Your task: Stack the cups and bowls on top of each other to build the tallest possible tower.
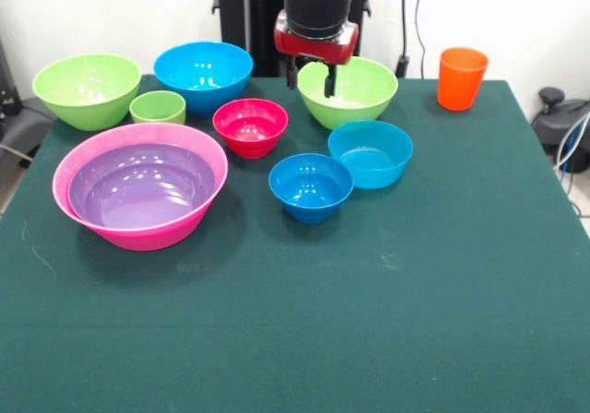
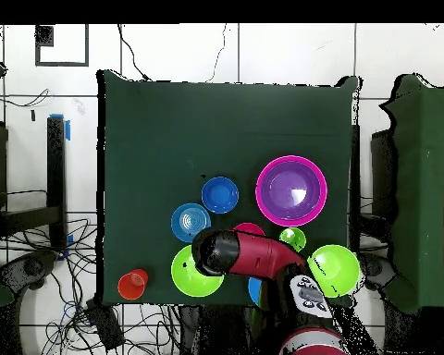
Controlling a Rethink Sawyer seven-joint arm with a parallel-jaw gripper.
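From the front I see the gripper (image 1: 316, 79) hanging at top centre, its fingers (image 1: 329, 80) fully open and holding nothing, their tips down inside a lime-green bowl (image 1: 350, 90). The orange cup (image 1: 461, 78) stands alone at upper right on the green counter (image 1: 369, 321). Below the gripper sit the teal bowl (image 1: 371, 153) and the small blue bowl (image 1: 311, 186), touching rim to rim. The small red bowl (image 1: 250, 125) is left of them. At left the purple bowl (image 1: 138, 184) is nested inside the huge pink bowl (image 1: 83, 169). Along the top left I count the second lime-green bowl (image 1: 88, 88), the short green cup (image 1: 158, 108) and the large blue bowl (image 1: 203, 74).

Overhead, the arm (image 2: 253, 256) lies over the lower middle and hides the gripper; it also covers most of the red bowl and the large blue bowl. This view does show the orange cup (image 2: 131, 284) at lower left, well apart from the nested pair (image 2: 291, 190).
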